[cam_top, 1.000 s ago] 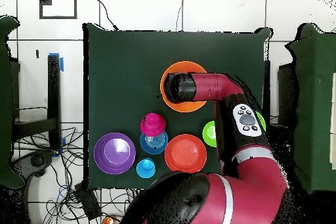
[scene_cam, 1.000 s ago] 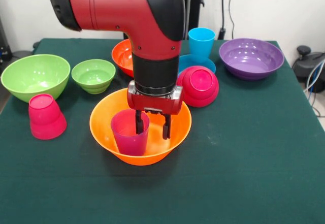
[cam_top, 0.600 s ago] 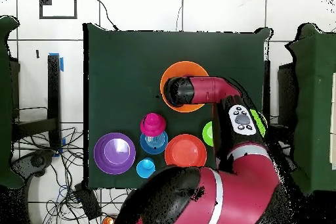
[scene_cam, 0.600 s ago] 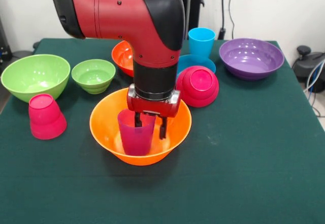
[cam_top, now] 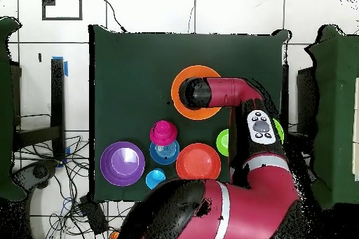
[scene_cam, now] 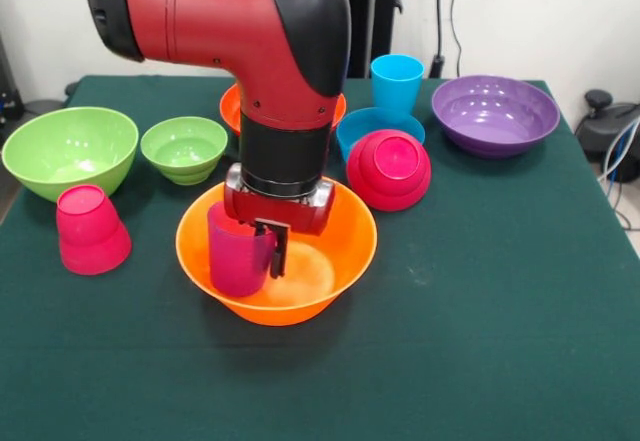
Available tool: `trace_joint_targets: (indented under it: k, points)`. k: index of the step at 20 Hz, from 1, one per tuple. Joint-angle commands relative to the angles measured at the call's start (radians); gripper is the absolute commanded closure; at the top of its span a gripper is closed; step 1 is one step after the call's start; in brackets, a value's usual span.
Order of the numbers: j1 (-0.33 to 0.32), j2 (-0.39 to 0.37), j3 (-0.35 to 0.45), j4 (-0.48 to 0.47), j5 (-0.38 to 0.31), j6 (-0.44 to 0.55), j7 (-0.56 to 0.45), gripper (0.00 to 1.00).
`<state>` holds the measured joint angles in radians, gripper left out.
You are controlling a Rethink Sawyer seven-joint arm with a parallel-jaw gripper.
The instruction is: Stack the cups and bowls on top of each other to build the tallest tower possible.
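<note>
My gripper (scene_cam: 272,251) grips the purple cup's (scene_cam: 236,251) rim — cup upright inside the orange bowl (scene_cam: 340,261), at its left side.

You have a worktop (scene_cam: 480,311) under a dark green cloth. Behind it in the front view stands a white wall (scene_cam: 540,11) with black cables (scene_cam: 447,6) hanging down it, and a black-and-grey object with a blue cable (scene_cam: 612,126) sits off the right edge. From overhead you see a white tiled floor (cam_top: 140,8), a blue tape strip (cam_top: 64,66) and tangled cables (cam_top: 66,194) beside the worktop
</note>
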<state>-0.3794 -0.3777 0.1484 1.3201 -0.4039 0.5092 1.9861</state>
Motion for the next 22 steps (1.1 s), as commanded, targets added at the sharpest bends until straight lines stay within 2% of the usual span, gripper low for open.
trace_joint_targets:
  k: [1, 4, 5, 6, 7, 11, 15, 22]
  points:
    - [0.016, -0.033, -0.010, 0.024, 0.001, 0.063, 0.031, 1.00]
    - [-0.010, -0.155, 0.017, 0.104, 0.028, 0.112, -0.024, 1.00]
    - [-0.042, -0.188, 0.062, 0.138, 0.067, 0.177, -0.067, 1.00]
    - [-0.058, -0.200, 0.088, 0.156, 0.085, 0.191, -0.082, 1.00]
    - [-0.084, -0.205, 0.129, 0.176, 0.109, 0.211, -0.107, 1.00]
    - [-0.115, -0.173, 0.183, 0.194, 0.117, 0.189, -0.137, 1.00]
    - [-0.147, -0.168, 0.238, 0.228, 0.115, 0.099, -0.134, 1.00]
    - [-0.171, -0.171, 0.282, 0.250, 0.082, 0.025, -0.112, 1.00]
